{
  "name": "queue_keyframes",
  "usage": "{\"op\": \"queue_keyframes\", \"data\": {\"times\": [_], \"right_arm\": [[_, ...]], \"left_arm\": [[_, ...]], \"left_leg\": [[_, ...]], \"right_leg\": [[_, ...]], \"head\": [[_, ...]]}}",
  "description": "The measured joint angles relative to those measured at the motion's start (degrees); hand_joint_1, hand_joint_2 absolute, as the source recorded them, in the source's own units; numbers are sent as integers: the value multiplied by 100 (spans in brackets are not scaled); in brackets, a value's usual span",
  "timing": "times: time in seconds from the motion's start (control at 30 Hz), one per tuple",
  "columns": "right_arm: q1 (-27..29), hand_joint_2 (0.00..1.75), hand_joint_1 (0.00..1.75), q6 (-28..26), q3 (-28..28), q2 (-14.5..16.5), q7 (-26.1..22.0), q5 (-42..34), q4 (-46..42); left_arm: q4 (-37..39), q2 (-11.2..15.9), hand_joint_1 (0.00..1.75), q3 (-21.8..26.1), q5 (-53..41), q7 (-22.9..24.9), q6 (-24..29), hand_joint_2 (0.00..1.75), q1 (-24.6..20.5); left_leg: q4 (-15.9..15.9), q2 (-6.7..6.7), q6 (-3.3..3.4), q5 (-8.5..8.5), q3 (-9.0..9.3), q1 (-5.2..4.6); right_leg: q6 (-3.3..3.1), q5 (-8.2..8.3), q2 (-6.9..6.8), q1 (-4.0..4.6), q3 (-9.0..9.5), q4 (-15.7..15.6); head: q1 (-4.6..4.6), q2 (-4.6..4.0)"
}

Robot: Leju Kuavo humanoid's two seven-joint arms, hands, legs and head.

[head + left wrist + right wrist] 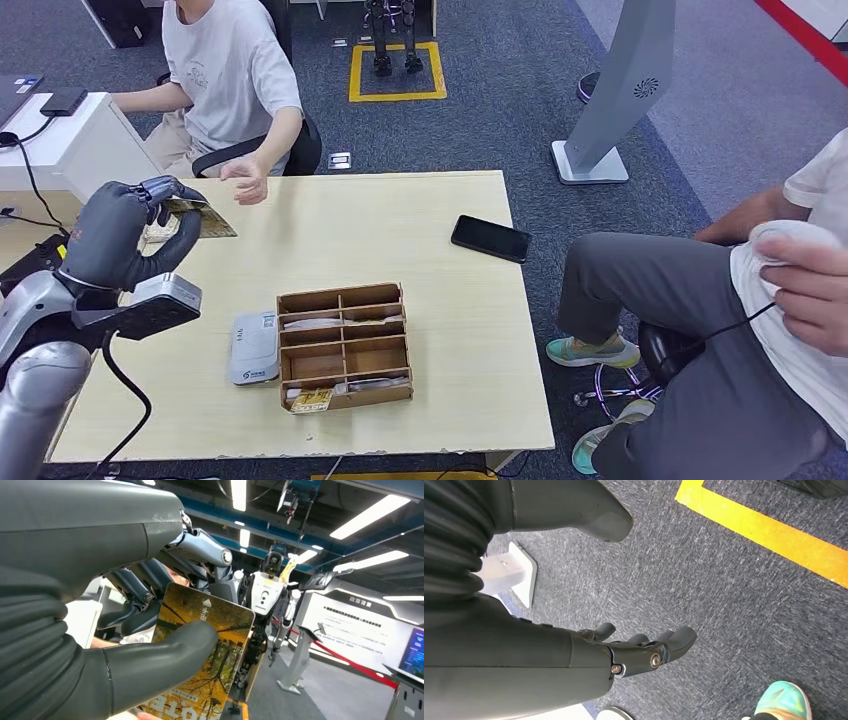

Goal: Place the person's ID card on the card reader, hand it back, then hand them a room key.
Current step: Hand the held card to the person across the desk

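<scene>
Golden, the card sits pinched in the left robot hand, raised over the bench edge, long axis aimed at the person's hand just beyond. From the left wrist, thumb presses the card's face. By the right wrist, the right robot hand hangs empty over carpet, fingers loosely curled.

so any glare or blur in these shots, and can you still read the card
Head view: even light, sharp, soft shadows on the table. Left wrist view: bright ceiling strip lights flare; the left hand is close and soft, the card sharp, print only partly legible. Right wrist view: right hand in focus over carpet, no glare.
</scene>
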Motion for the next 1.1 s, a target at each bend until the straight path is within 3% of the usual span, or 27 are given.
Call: {"op": "queue_keyframes", "data": {"times": [0.37,0.5,0.73,0.9,1.1], "right_arm": [[-3,175,0,-17,-10,39,52,33,-1],[-10,175,0,-33,-10,64,58,80,-1],[-64,175,0,-27,-1,110,118,193,-1],[-82,175,0,3,33,138,233,210,1],[-81,175,0,10,121,151,233,214,1]], "left_arm": [[-151,135,175,195,-72,87,36,175,-58],[21,95,175,217,-679,335,298,175,-129],[1449,-297,175,216,-2639,951,1324,175,-493],[2512,-568,175,271,-2992,1016,1667,175,-692],[3073,-729,175,380,-3156,1029,1763,175,-721]], "left_leg": [[0,0,0,0,0,0],[0,0,0,0,1,0],[1,1,-1,5,2,0],[1,2,0,8,1,-1],[0,2,0,7,0,0]], "right_leg": [[0,0,0,0,-1,0],[0,0,0,1,-1,0],[-4,5,0,0,-1,0],[-4,6,2,0,-1,0],[-4,5,1,0,-2,0]], "head": [[-1,0],[-1,0],[1,0],[0,0],[-1,0]]}}
